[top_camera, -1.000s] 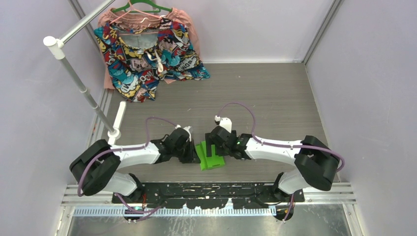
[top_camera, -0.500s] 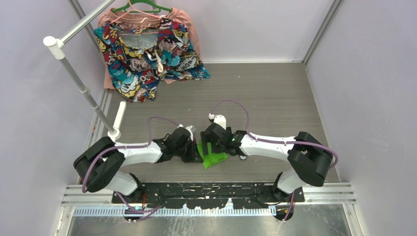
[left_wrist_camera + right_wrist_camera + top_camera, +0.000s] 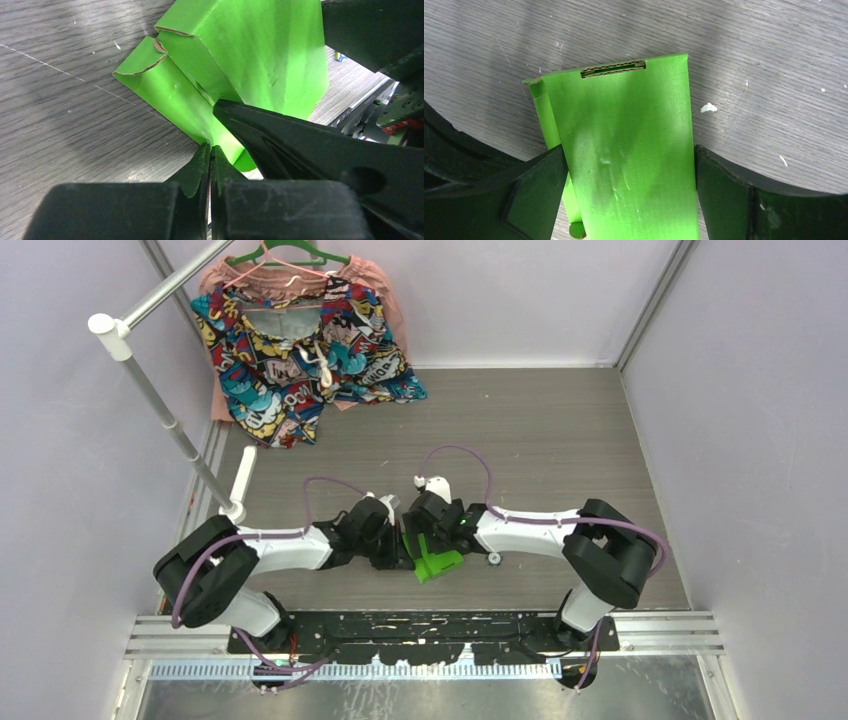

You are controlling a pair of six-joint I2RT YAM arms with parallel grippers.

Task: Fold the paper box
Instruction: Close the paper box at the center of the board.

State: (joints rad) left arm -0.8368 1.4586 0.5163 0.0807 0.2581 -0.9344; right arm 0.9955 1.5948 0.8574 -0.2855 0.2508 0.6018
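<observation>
Because the paper box (image 3: 624, 125) is only half-formed, low at the bench's (image 3: 560, 440) near middle, the right gripper (image 3: 630, 170) braces it, jaws clamped across its 2 sides, while the left gripper (image 3: 210, 152) has jaws pinched nearly together on a side flap, probably to crease it.

Overhead camera looks down — both wrist cameras crowd the paper box (image 3: 240, 60)

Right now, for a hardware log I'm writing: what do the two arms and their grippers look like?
The left arm and right arm have white links, bulky black joints and looping purple cables. Their fingers are matte black.
</observation>
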